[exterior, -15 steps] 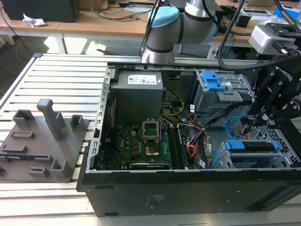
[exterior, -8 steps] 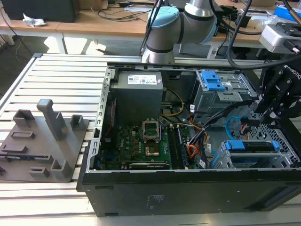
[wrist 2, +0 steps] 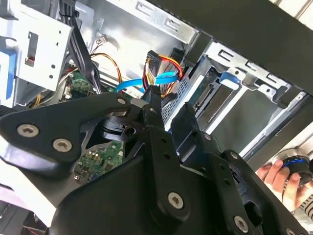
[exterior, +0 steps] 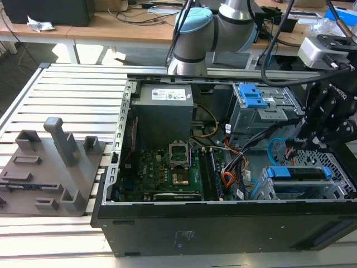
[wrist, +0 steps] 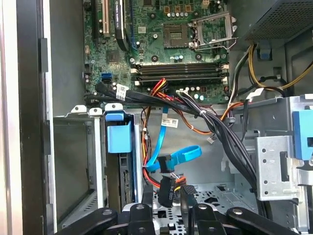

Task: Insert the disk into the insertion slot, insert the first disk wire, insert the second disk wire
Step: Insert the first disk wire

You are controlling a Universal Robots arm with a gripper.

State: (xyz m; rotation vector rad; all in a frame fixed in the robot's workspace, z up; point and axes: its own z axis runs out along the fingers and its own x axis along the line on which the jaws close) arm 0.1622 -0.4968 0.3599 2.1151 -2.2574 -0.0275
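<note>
The disk (exterior: 297,173) sits inside the insertion slot (exterior: 336,165), a grey perforated cage at the case's front, on the exterior view's right. In the first wrist view the disk's blue carrier tab (wrist: 119,137) stands at the slot's mouth. My gripper (exterior: 310,146) hangs just behind the cage. Its black fingers (wrist: 146,208) are open at a black connector (wrist: 165,190) with red and yellow wires. A blue flat wire (wrist: 182,155) loops right beside it, its plug lying against the coloured wires. The same blue wire (wrist 2: 146,82) shows past my fingertips (wrist 2: 153,96).
A taller grey cage with a blue bracket (exterior: 250,95) stands behind my gripper. A thick black cable bundle (wrist: 215,127) crosses towards the motherboard (exterior: 167,173). A person's hand (wrist 2: 282,177) holds a device outside the case. A grey fixture (exterior: 50,167) rests on the slatted table.
</note>
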